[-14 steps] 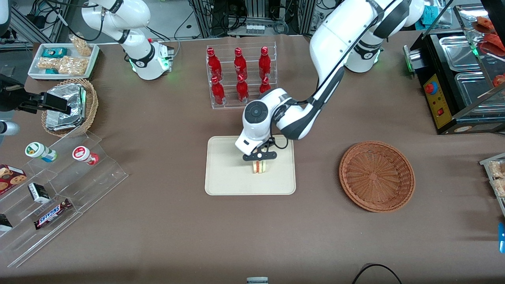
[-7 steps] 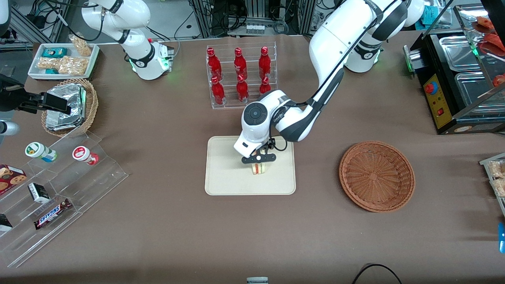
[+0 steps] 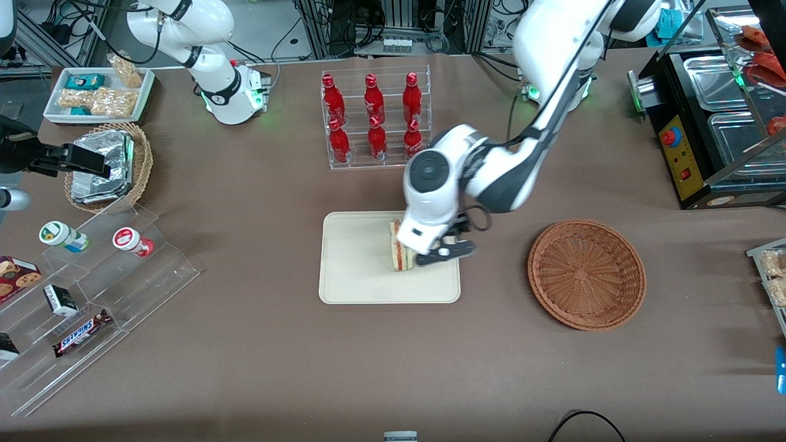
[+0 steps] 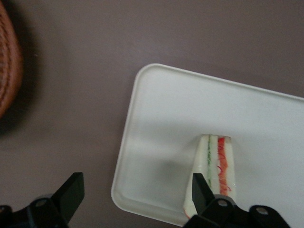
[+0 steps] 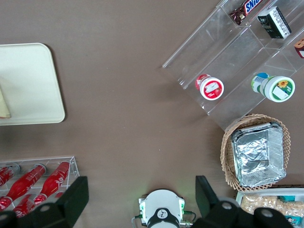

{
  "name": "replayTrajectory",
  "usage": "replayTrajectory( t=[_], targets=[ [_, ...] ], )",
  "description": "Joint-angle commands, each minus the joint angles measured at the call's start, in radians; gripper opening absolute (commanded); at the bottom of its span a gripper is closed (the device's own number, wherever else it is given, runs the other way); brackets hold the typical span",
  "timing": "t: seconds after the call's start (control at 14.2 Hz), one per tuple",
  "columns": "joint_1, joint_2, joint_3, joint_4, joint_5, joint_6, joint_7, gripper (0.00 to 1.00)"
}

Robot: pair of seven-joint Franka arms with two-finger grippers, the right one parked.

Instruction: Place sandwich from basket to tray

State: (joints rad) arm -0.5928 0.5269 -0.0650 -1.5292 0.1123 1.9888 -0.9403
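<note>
Hovering released: black two-finger gripper (image 4: 137, 197), fingers spread wide. Lying just beside one fingertip, on cream rectangular tray (image 4: 166, 118): triangular white-bread sandwich (image 4: 216, 173).

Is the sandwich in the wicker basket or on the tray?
On the tray: the sandwich stands there, the open hand beside it, the basket empty.

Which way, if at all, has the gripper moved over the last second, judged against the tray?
Yes. The gripper has shifted from above the tray's middle toward the basket, leaving the sandwich on the tray with fingers open.
</note>
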Motion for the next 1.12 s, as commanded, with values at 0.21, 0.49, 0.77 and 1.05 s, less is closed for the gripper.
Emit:
replayTrajectory(
  t=[0.21, 0.49, 0.77, 1.05],
  targets=[
    [-0.007, -0.295, 0.269, -0.37, -0.148, 0.001, 0.424, 1.0],
    [-0.008, -0.395, 0.557, -0.379, -0.149, -0.223, 0.803, 1.0],
    [-0.008, -0.4, 0.711, -0.252, -0.148, -0.396, 0.943, 1.0],
    [-0.008, -0.374, 0.712, -0.077, -0.145, -0.551, 0.928, 1.0]
  ],
)
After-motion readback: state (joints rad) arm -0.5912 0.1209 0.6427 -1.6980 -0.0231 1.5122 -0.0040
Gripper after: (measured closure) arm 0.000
